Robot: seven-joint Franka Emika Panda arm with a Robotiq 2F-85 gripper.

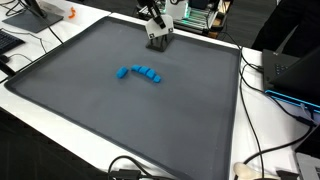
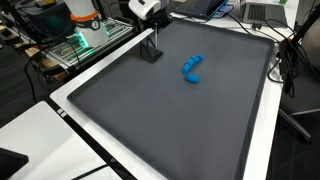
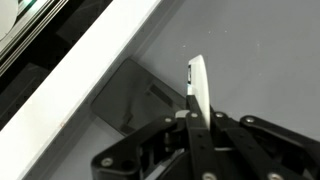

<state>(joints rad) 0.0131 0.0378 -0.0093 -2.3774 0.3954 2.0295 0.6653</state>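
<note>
My gripper (image 1: 157, 36) hangs over the far edge of a large dark grey mat (image 1: 100, 110), also seen in the second exterior view (image 2: 153, 44). In the wrist view the jaws (image 3: 198, 112) are shut on a thin white flat piece (image 3: 198, 85) that sticks out past the fingertips; what it is I cannot tell. A black stand sits on the mat just under the gripper, next to the white table border (image 3: 90, 70). A curved row of blue blocks (image 1: 139, 72) lies near the mat's middle, apart from the gripper, and shows in both exterior views (image 2: 192, 68).
The mat lies on a white table (image 1: 255, 120). Cables (image 1: 262, 160) run along its side and front edge. Monitors, a laptop (image 1: 295, 75) and green electronics (image 2: 85, 40) stand round the table. An orange thing (image 1: 71, 14) sits at the far corner.
</note>
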